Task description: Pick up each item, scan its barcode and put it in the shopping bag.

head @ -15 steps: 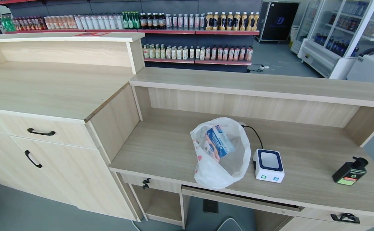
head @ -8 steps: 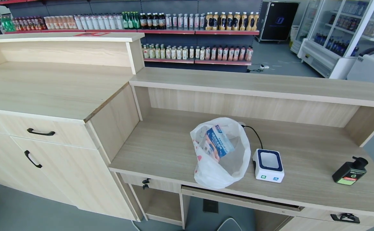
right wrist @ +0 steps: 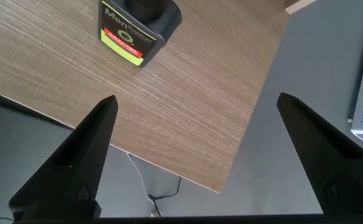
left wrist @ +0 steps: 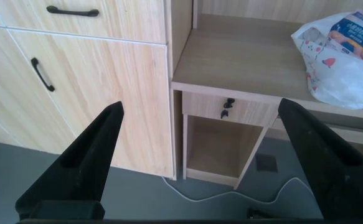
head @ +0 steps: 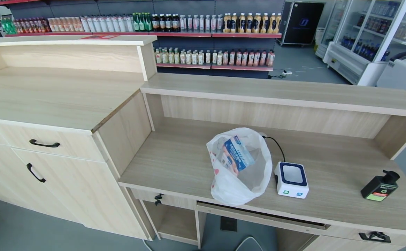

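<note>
Bagging looks partly done: a blue-and-white package [head: 237, 153] already sits inside the shopping bag [head: 239, 167], which stands open-mouthed near the front edge of the desk [head: 328, 157]. Just beside the bag, on the robot's right, the white scanner [head: 291, 179] rests with its cable running back behind the bag. Well apart from both, near the right-hand end of the desk, a black pump bottle [head: 380, 186] stands untouched. By my reading it is the item left to pick up, scan and bag. No other loose goods lie on the desk as far as the head view reaches.

The right end effector [right wrist: 197, 98] hangs above the desk's corner with its fingers spread wide and nothing between them, and the bottle lies just ahead of it. The left end effector [left wrist: 201, 102] is likewise spread and empty, held high in front of the desk, facing the cupboard fronts.

Against the earlier frames, bag, package, scanner and bottle lie exactly as they did. The one difference is a dark tip of the right end effector that has crept into the head view's right edge, below the bottle, which suggests an approach under way.
</note>
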Controlling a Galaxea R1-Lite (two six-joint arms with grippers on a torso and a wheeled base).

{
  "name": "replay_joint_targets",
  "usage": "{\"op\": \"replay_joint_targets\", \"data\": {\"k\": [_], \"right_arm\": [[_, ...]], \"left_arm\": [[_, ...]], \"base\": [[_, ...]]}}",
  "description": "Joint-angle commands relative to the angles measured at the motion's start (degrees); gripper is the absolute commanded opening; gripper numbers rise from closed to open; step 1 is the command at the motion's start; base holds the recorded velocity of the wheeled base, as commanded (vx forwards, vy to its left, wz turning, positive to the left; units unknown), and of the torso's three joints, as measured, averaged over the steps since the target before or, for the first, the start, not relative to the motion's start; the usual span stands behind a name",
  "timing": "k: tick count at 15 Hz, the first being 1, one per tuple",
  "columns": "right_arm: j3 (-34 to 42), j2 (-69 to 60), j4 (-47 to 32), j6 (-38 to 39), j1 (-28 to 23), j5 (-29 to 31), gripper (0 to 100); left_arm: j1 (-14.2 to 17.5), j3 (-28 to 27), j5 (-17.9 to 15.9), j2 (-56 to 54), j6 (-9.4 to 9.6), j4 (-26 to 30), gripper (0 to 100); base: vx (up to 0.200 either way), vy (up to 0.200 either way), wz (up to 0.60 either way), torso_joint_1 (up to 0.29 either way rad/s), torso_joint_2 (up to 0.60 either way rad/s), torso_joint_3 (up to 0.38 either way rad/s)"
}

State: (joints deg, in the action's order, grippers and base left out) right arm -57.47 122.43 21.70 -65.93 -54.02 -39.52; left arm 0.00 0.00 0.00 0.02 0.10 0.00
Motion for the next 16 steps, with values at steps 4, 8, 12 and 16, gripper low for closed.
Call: {"op": "replay_joint_targets", "data": {"k": [4, 8, 12, 16], "right_arm": [[-3.35, 3.17, -0.08, 1.41, 1.19, -0.56, 100], [-3.79, 5.01, 0.01, 1.15, 1.99, -0.47, 100], [-3.97, 6.15, 0.27, 1.24, 4.27, -0.38, 100], [-5.02, 7.21, 0.36, 1.24, 6.91, -0.38, 100]], "left_arm": [[0.0, 0.0, 0.0, -0.02, -0.01, 0.0, 100], [0.0, 0.0, 0.0, -0.02, -0.01, 0.0, 100], [0.0, 0.0, 0.0, -0.02, -0.01, 0.0, 100], [0.0, 0.0, 0.0, -0.02, -0.01, 0.0, 100]], "base": [[0.0, 0.0, 0.0, 0.0, 0.0, 0.0], [0.0, 0.0, 0.0, 0.0, 0.0, 0.0], [0.0, 0.0, 0.0, 0.0, 0.0, 0.0], [0.0, 0.0, 0.0, 0.0, 0.0, 0.0]]}}
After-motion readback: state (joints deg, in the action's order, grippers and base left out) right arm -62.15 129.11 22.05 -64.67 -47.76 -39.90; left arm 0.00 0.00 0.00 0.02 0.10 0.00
